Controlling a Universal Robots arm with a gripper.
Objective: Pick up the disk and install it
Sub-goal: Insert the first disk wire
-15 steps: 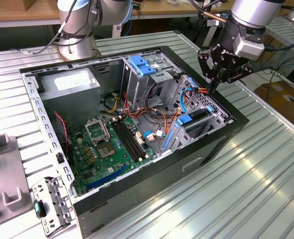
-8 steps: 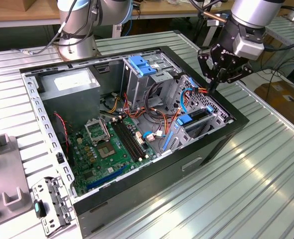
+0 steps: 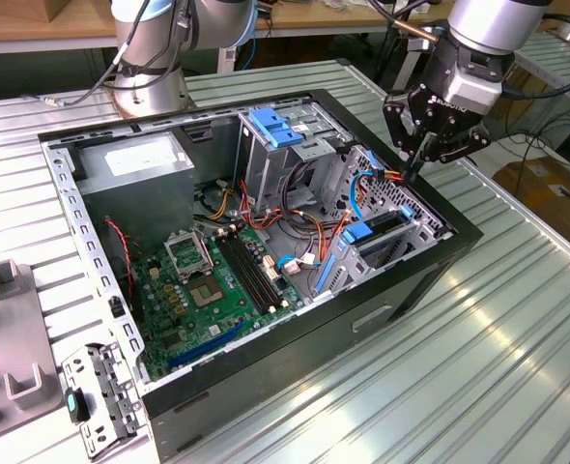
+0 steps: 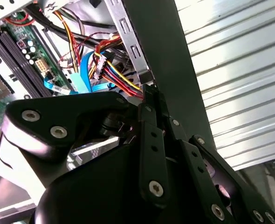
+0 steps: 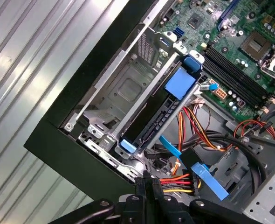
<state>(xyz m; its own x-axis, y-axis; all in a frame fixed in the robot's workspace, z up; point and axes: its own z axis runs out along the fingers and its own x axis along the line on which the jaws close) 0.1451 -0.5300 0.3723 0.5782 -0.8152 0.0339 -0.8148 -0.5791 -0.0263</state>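
The disk stands on edge in a bay of the open computer case, at the corner towards the exterior view's right. It is a dark slab with blue rails. In the first wrist view the disk sits in a metal cage slot with a blue tab at each end. My gripper hovers above the case wall, just beyond the disk, over a bundle of coloured cables. Its fingers are pressed together with a cable plug between them, as both wrist views show the gripper.
A grey power-supply box fills the case's far corner. A metal drive cage with a blue latch stands mid-case, beside the green motherboard. Loose cables lie between. Grey fixtures and a metal bracket rest on the ribbed table.
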